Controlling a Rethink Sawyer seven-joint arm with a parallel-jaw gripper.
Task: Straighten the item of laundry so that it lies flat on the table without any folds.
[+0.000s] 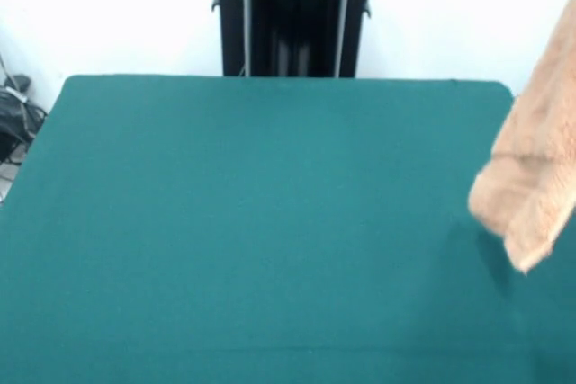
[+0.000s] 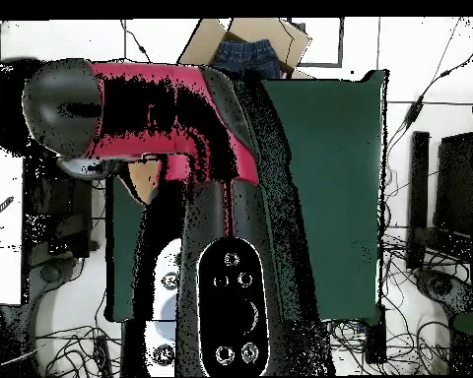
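Note:
The tan terry towel (image 1: 533,168) hangs in the air over the right edge of the dark green table (image 1: 261,222), folded on itself, its lower corner just above the tabletop. Its top runs out of the picture at the upper right. In the overhead view a patch of the towel (image 2: 142,183) shows under the red arm (image 2: 167,108), which reaches across the left side of the table (image 2: 329,197). The gripper itself is hidden under the arm there and is outside the front view.
The black pedestal (image 1: 292,15) stands at the table's far side. In the overhead view the robot's base (image 2: 231,305) is at the bottom. A cardboard box with blue denim (image 2: 248,49) lies beyond the table's top edge. Cables lie on the floor around the table.

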